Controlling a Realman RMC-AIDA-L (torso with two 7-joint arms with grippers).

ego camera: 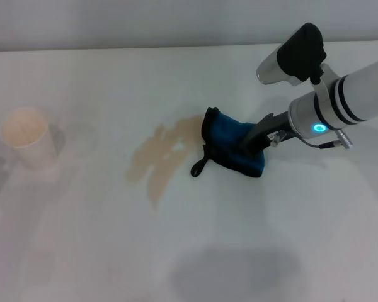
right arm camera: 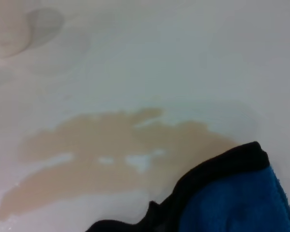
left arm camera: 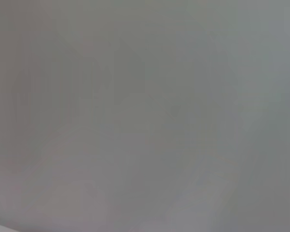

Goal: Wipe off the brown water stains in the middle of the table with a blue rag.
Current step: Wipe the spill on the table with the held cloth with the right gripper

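The jaws of the right gripper [ego camera: 255, 143] are pinching the blue rag [ego camera: 233, 148], which we see bunched up around the dark fingers, its lower folds resting on the white surface [ego camera: 271, 239] and its black loop trailing toward the spill. The rag sits at the near-right edge of the brown water stains [ego camera: 160, 154]; in the right wrist view its black-trimmed edge [right arm camera: 222, 166] just touches the end of the tan blotch [right arm camera: 101, 154].

The stains spread away from the rag toward the robot's left, a thin ragged puddle wider than the cloth, tapering to a point. Farther left, well apart, stands a white paper cup [ego camera: 28, 138].

We judge the wiping has barely started. Risks from here: the crumpled rag offers only a small contact patch, so one pass may leave streaks or push liquid outward instead of soaking it up. A loose pinch could let the cloth slip free when dragged. A long sweep might carry toward the cup.

The left gripper is out of sight; its wrist view shows only blank grey
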